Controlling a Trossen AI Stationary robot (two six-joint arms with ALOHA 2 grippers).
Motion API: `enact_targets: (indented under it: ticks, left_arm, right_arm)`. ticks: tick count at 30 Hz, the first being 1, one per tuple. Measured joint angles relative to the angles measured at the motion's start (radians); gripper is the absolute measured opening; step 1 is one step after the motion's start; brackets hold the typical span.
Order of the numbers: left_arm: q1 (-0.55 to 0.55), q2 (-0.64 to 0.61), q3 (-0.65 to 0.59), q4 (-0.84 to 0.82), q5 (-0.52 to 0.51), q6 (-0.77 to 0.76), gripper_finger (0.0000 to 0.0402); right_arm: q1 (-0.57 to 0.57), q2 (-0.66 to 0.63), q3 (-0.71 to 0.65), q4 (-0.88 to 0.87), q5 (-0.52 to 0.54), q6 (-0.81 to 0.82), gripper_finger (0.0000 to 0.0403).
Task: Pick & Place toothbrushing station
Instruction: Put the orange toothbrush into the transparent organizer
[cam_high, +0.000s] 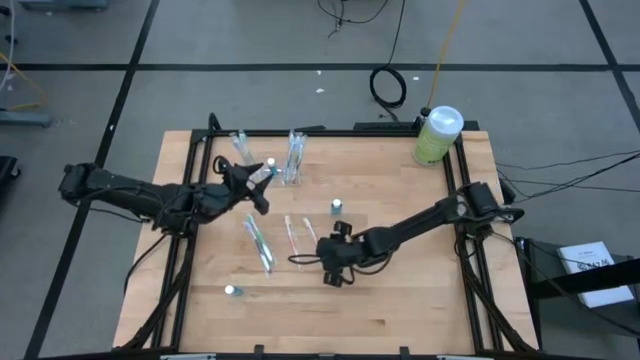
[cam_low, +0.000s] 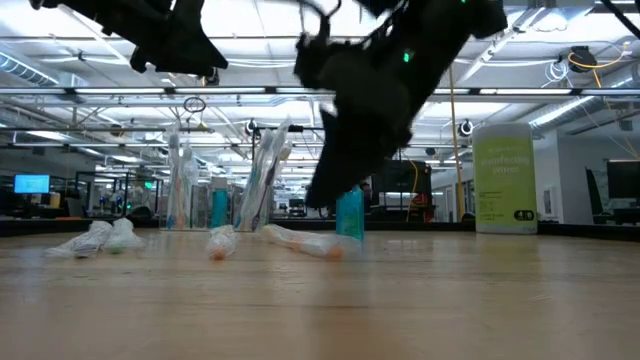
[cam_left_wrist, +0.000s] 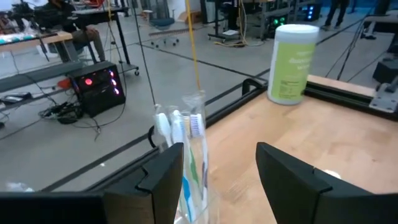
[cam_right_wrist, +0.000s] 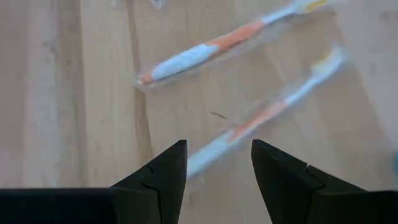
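Wooden desk (cam_high: 400, 300) carries everything; a green bottle (cam_high: 436, 135) stands at its 1 o'clock corner. Left arm reaches in from 9 o'clock, its gripper (cam_high: 262, 185) raised near 11 o'clock, fingers (cam_left_wrist: 163, 180) parted and holding nothing. Just beyond them stands the clear station (cam_high: 293, 158), toothbrushes (cam_left_wrist: 194, 134) upright inside. Right arm comes from 3 o'clock; its gripper (cam_high: 318, 243) hangs near the centre, fingers (cam_right_wrist: 163, 171) apart and empty, above two orange-handled brushes (cam_right_wrist: 205, 53) lying flat on the desk. Two more brushes lie toward 9 o'clock.

Toothbrushes (cam_high: 258, 240) clutter mid-table; the near edge lies free.
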Motion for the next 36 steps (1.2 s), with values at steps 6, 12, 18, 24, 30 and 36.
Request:
enact_targets:
  ticks: [6, 12, 18, 24, 30, 36]
  left_arm:
    - [-0.02, 0.0, 0.0, -0.004, 0.001, -0.05, 0.0207]
    - [-0.021, 0.001, 0.0, -0.058, 0.001, -0.108, 0.0207]
    - [-0.021, 0.001, -0.001, -0.076, -0.025, -0.127, 0.0207]
    - [-0.021, 0.001, -0.001, -0.08, -0.028, -0.128, 0.0207]
    - [-0.021, 0.001, -0.001, -0.076, -0.029, -0.133, 0.0207]
    - [-0.021, 0.001, -0.001, -0.072, -0.029, -0.137, 0.0207]
  right_arm:
    - [-0.012, 0.084, 0.007, 0.001, -0.02, 0.086, 0.0171]
    - [-0.01, 0.104, 0.009, 0.021, -0.063, 0.161, 0.0171]
    - [-0.009, 0.048, 0.007, 0.012, -0.038, 0.189, 0.0171]
    - [-0.005, 0.034, 0.006, 0.042, -0.03, 0.172, 0.0171]
    - [-0.005, 0.064, 0.007, 0.059, -0.021, 0.159, 0.0171]
    - [-0.006, 0.116, 0.007, 0.096, -0.022, 0.149, 0.0171]
